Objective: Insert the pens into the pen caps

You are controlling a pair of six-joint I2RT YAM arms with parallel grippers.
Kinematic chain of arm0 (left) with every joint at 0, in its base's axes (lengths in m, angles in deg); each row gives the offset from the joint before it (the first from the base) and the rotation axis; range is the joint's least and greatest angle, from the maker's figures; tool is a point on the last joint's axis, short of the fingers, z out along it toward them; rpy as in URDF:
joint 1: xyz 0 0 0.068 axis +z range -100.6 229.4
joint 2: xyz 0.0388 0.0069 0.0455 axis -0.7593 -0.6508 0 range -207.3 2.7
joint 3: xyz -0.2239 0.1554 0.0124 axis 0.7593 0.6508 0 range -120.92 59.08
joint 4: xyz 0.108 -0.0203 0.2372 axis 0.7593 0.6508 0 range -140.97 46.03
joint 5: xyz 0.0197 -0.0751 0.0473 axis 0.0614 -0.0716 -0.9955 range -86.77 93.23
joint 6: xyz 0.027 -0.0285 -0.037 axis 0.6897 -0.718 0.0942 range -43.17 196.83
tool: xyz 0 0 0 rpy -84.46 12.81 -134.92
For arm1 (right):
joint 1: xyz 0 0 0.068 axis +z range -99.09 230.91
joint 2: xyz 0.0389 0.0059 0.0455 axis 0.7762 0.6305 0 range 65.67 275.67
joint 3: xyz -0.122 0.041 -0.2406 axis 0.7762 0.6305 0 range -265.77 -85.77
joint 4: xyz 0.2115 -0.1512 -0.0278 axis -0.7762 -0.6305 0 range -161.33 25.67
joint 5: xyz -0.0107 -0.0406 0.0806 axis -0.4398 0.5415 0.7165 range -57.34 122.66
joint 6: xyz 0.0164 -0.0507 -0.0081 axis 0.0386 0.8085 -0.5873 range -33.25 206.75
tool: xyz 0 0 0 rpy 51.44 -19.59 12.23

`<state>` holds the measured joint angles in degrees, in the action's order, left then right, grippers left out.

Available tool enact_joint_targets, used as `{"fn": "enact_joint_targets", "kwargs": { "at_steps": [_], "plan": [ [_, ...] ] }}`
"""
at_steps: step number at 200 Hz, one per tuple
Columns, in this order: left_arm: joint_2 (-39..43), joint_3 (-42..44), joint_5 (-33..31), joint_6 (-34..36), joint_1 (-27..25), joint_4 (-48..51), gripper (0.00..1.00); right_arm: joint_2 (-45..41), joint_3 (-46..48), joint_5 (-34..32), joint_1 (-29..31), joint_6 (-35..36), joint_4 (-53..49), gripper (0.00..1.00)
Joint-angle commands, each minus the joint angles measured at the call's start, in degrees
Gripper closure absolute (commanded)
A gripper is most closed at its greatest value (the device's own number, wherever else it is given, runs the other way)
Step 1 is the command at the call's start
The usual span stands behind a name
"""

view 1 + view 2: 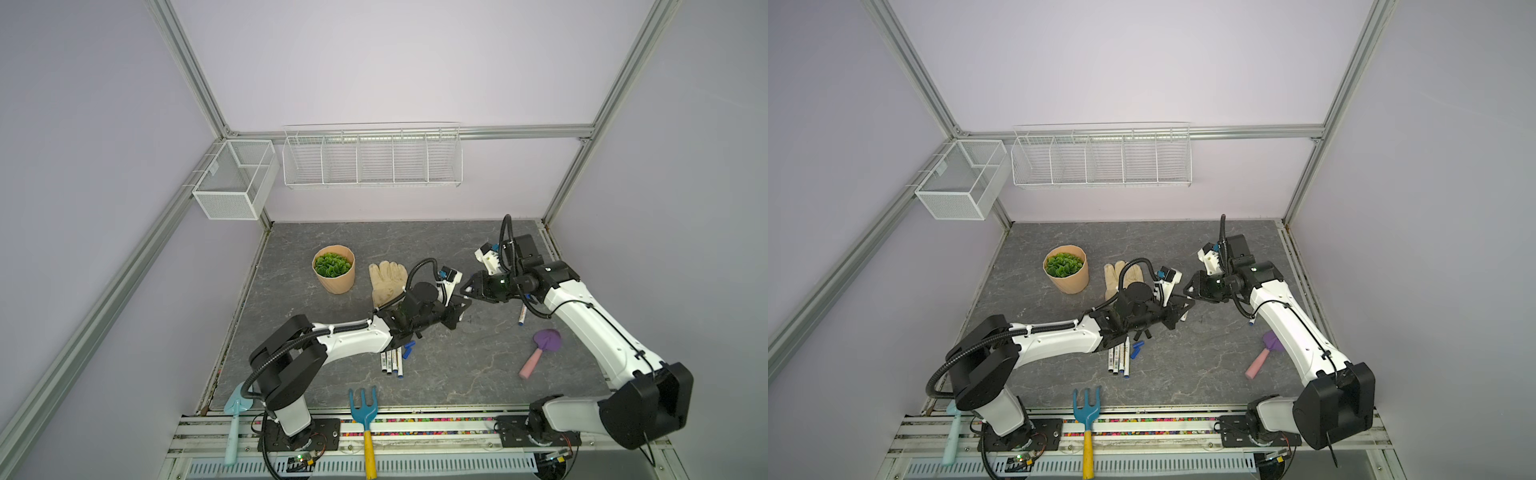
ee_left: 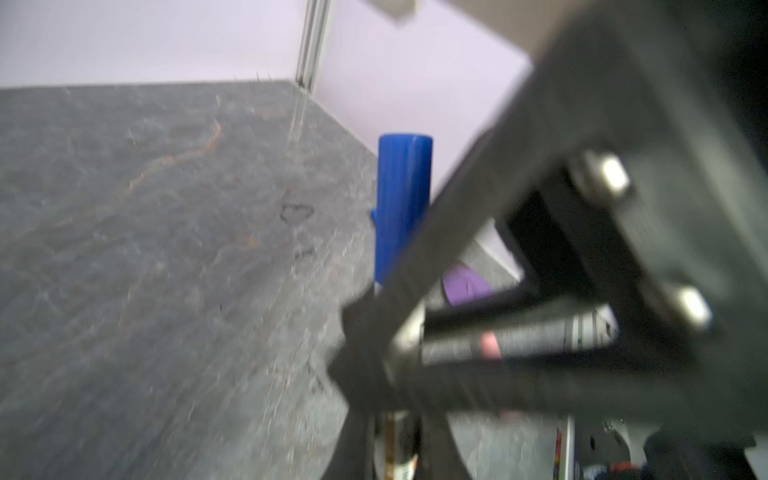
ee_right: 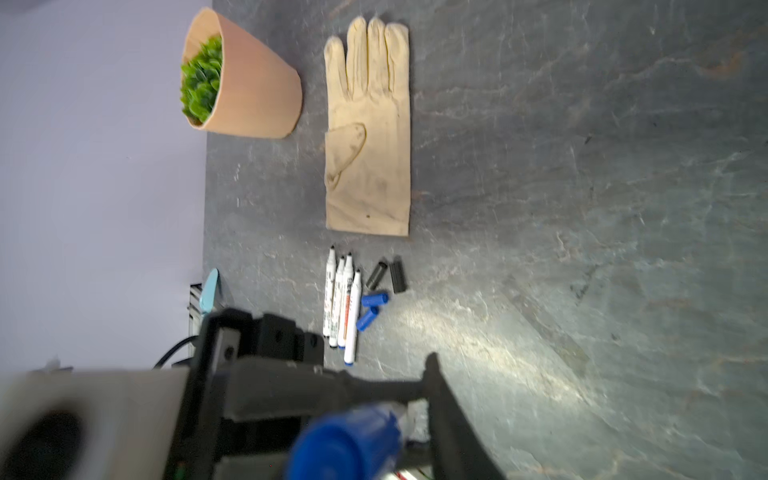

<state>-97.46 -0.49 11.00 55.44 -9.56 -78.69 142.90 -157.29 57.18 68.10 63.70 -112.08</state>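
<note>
My left gripper [image 1: 460, 306] is shut on a white pen [image 2: 401, 451], held above the middle of the table. A blue pen cap [image 2: 403, 199] sits on that pen's tip. My right gripper [image 1: 468, 289] faces it tip to tip. In the right wrist view its visible finger [image 3: 449, 415] is up against the capped pen [image 3: 349, 444], so it is closed on it. Several uncapped pens [image 3: 340, 303] lie side by side under my left arm, with two blue caps [image 3: 374, 299] and two black caps [image 3: 397, 274] beside them. One more pen [image 1: 522, 313] lies under my right arm.
A beige glove [image 1: 386, 280] and a potted plant [image 1: 333, 268] sit behind the left arm. A pink-handled purple trowel [image 1: 542, 351] lies at the right. A blue rake [image 1: 365, 415] and a light blue trowel [image 1: 237, 409] rest at the front edge. Wire baskets [image 1: 372, 158] hang on the walls.
</note>
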Motion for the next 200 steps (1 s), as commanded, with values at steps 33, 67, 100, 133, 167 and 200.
{"fn": "enact_joint_targets", "kwargs": {
  "at_steps": [33, 67, 100, 133, 167, 200],
  "plan": [
    [-15.4, -11.4, 4.2, -4.7, 0.2, -5.1, 1.0, -6.9, -8.3, -6.4, -4.6, -7.3, -3.8, 0.42],
    [-23.9, -20.1, 7.3, -5.4, -0.3, -0.2, 1.0, -9.9, -6.3, -12.2, -5.1, -8.2, -6.6, 0.42],
    [-30.1, -27.5, 8.2, -2.8, -1.4, 7.6, 1.0, -11.0, -3.7, -14.1, -7.1, -8.0, -9.4, 0.42],
    [-36.0, -33.9, 9.6, -3.6, -2.0, 13.5, 0.93, -11.5, -2.6, -13.8, -7.6, -8.7, -9.2, 0.43],
    [-39.0, -36.6, 9.6, -4.0, -2.6, 16.0, 0.85, -12.1, -2.2, -14.8, -7.9, -8.6, -9.4, 0.43],
    [-41.6, -39.9, 10.5, -4.0, -3.1, 19.2, 0.74, -12.3, -1.0, -14.8, -8.3, -8.3, -9.1, 0.43]
  ]
}}
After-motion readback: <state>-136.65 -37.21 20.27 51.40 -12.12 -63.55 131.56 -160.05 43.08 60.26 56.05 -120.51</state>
